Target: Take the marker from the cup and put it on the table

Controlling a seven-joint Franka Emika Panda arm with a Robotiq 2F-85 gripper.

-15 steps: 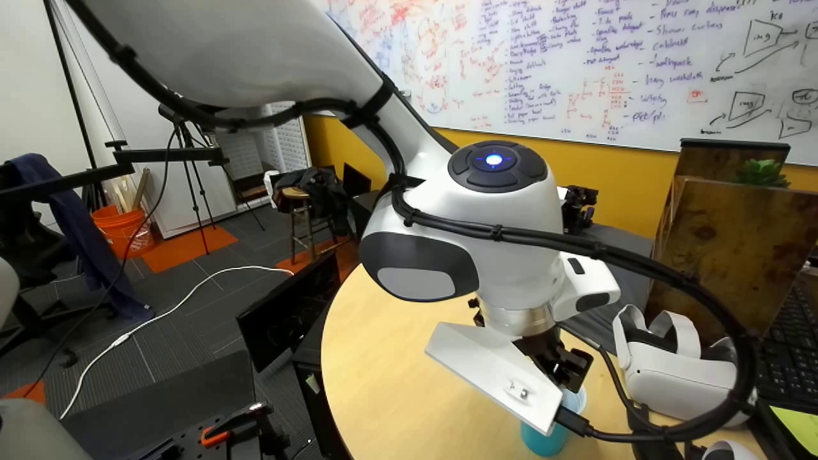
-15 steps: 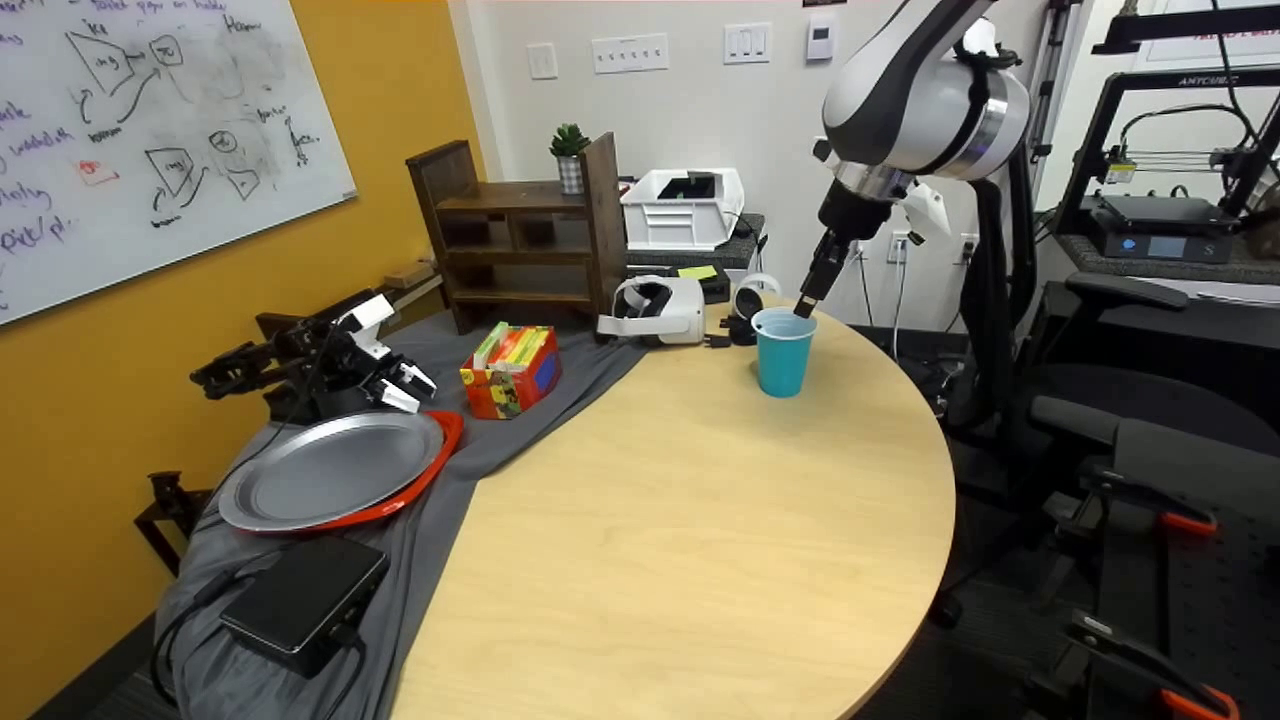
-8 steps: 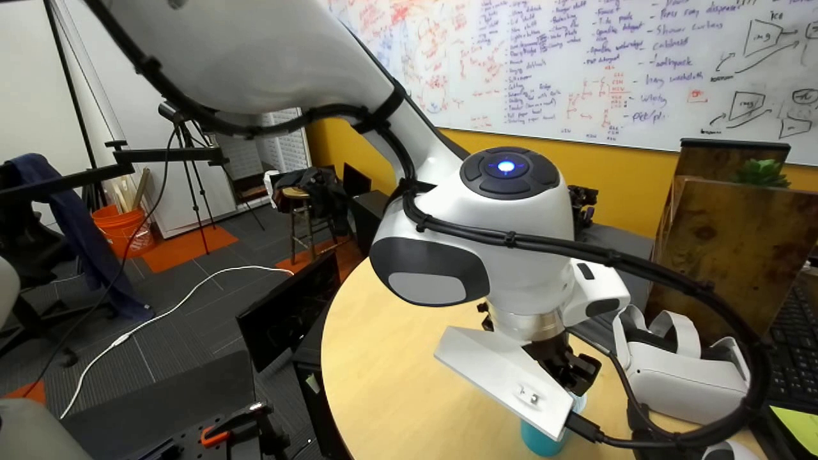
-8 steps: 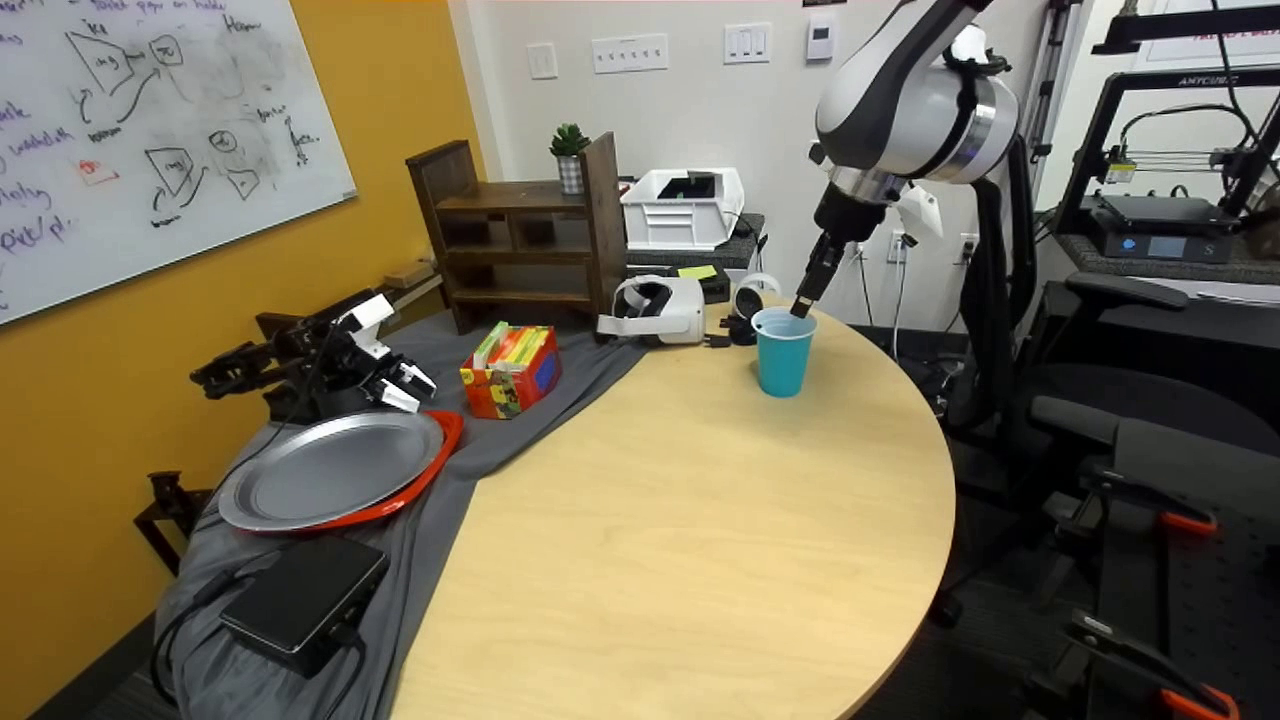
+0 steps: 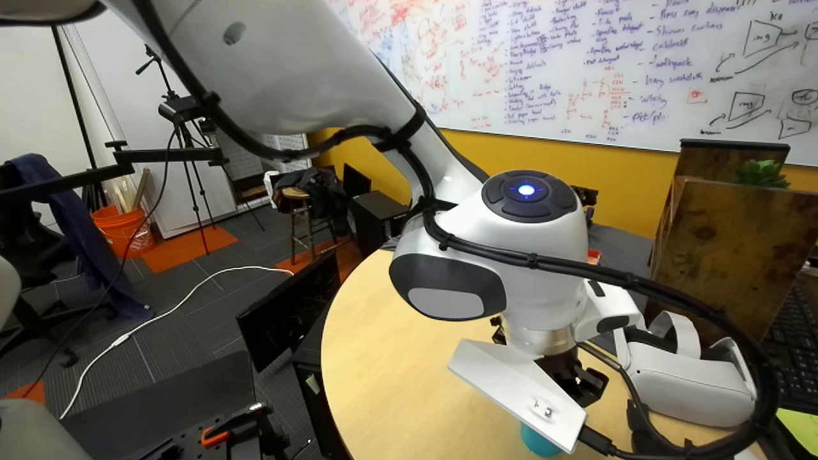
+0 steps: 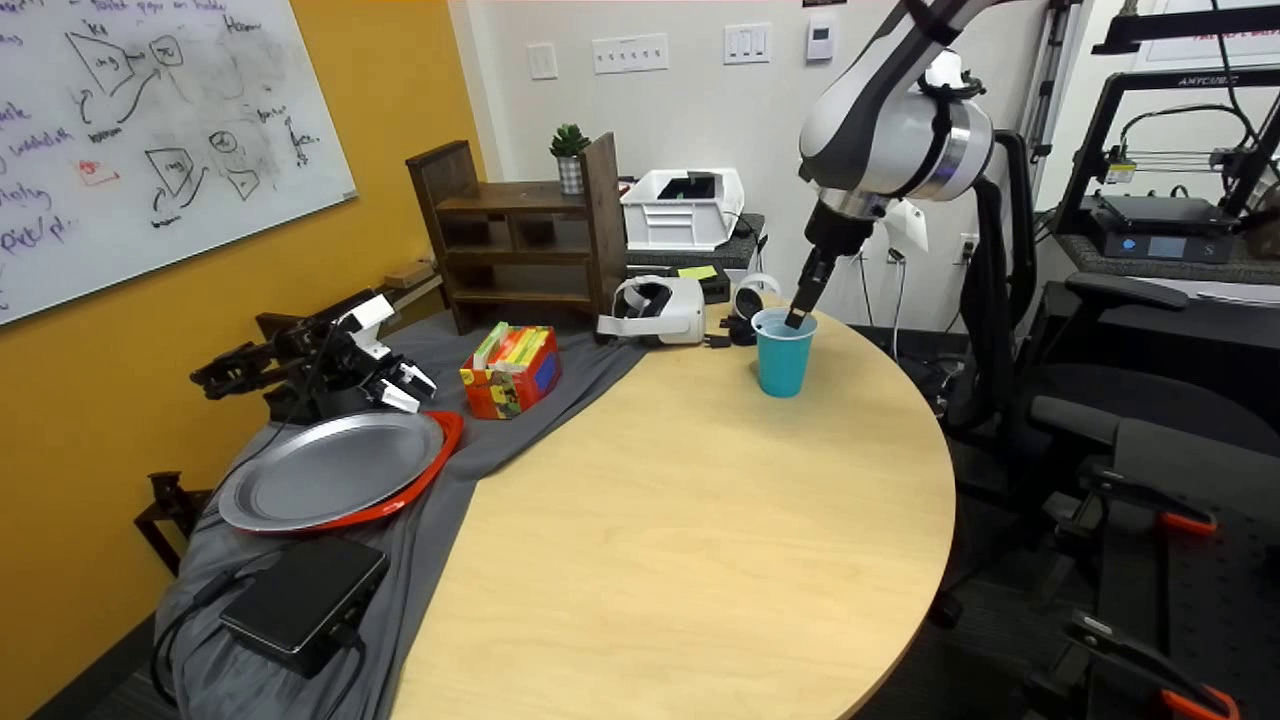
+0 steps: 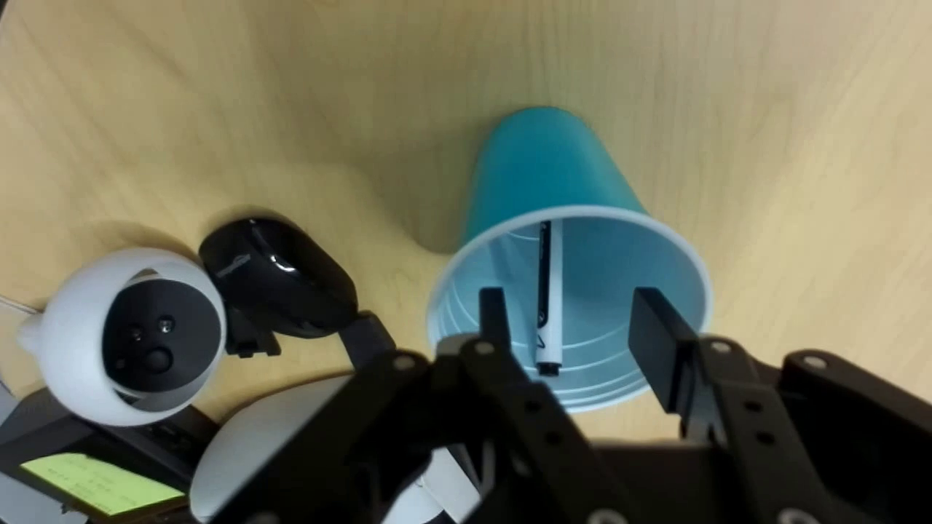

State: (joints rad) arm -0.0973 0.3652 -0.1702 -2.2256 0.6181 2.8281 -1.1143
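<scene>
1. At the mouth of the teal cup [image 7: 550, 164], my gripper [image 7: 571, 313] points downward at a slant; in an exterior view its tips seem to dip just inside the rim. Whether either of them touches the cup, I cannot tell.
2. My two fingers [image 7: 662, 349] stand wide apart, and in the wrist view the marker [image 7: 552, 298] shows in the gap between them, with space on either side.
3. The marker is inside the cup: slim and white, with a black band along its side and a black end. That end is toward the mouth; the other is hidden behind the cup's wall.
4. Upright on the round table [image 6: 650, 540], the cup stands near the edge. A white plate [image 5: 514, 390] at my wrist covers much of it in an exterior view, leaving its lower part in sight.
5. Near the cup I see a glossy black rounded thing [image 7: 277, 276] and a white rounded thing [image 7: 164, 349] with a dark face; a white headset [image 6: 660, 310] lies near too.
6. Grey cloth [image 6: 425, 545] covers part of the table, bearing a silver tray [image 6: 340, 470] that sits on a red tray [image 6: 452, 440], and a red and yellow box [image 6: 510, 378]. Behind stands a dark wooden shelf [image 6: 520, 256], with a small potted plant [image 6: 570, 155] on top.
</scene>
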